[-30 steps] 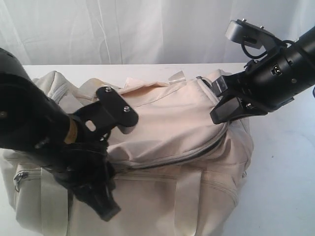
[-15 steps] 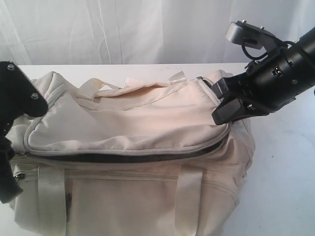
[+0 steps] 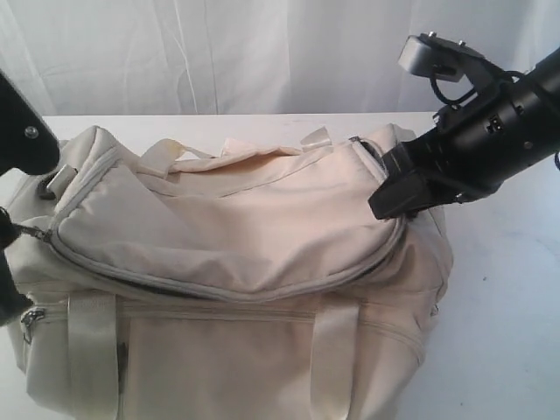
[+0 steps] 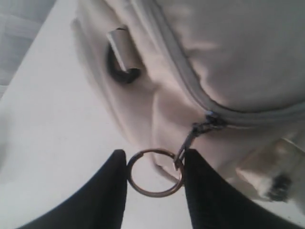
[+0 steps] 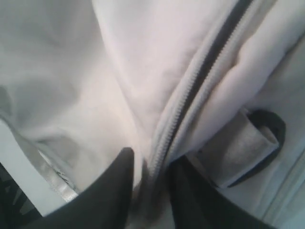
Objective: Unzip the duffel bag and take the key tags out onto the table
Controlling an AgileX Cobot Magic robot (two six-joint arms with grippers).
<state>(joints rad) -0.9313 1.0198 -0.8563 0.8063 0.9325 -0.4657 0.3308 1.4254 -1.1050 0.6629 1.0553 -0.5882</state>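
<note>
Left gripper [image 4: 155,155]: pinching the zip ring [image 4: 153,193], now carried to the left end of the bag [image 3: 262,219]; zip likely run open. Right gripper [image 5: 151,160]: opening at bag cloth. Key tags not in sight

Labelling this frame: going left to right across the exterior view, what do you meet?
Left black claw gripping metal zip-pull ring, first shiny webbing handle of the cream fabric duffel bag, second webbing handle, right black claw opening at the bag, bare white table.
</note>
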